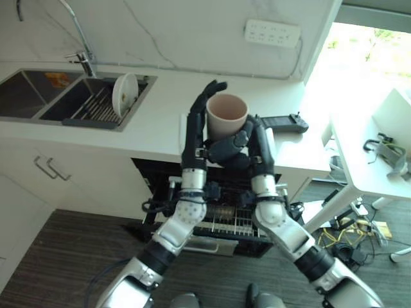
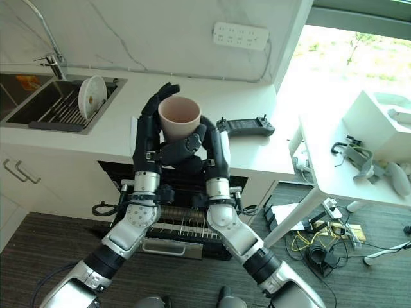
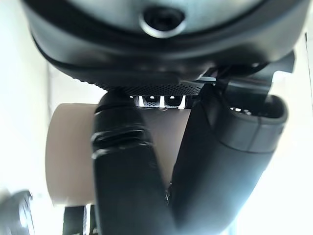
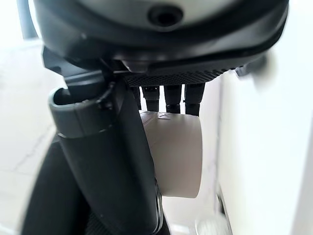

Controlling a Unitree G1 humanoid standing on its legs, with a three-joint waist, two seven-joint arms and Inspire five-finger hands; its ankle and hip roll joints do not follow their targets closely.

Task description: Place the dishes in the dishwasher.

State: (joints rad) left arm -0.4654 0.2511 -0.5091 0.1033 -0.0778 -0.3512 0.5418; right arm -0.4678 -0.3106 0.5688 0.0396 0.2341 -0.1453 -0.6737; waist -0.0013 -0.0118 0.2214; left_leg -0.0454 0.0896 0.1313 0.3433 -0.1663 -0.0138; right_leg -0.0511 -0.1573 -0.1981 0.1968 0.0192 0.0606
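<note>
A beige cup [image 1: 226, 114] is held upright above the white counter's front edge, over the open dishwasher's rack [image 1: 225, 221]. My right hand [image 1: 231, 149] is shut on the cup's lower part, thumb and fingers wrapped round it. Beside the cup's left side my left hand [image 1: 194, 131] stands with fingers nearly straight, their tips reaching past the rim. The right wrist view has the cup [image 4: 181, 152] lying past my right hand [image 4: 107, 161]. In the left wrist view the cup [image 3: 68, 156] lies behind my left hand [image 3: 127, 186]. A white plate [image 1: 124, 93] leans in the sink's rack.
A double sink [image 1: 38, 96] with a tap [image 1: 82, 61] is set in the counter at the left. A black controller [image 1: 282, 122] lies on the counter right of the cup. A white table [image 2: 334, 160] stands at the right, with cables on the floor beneath.
</note>
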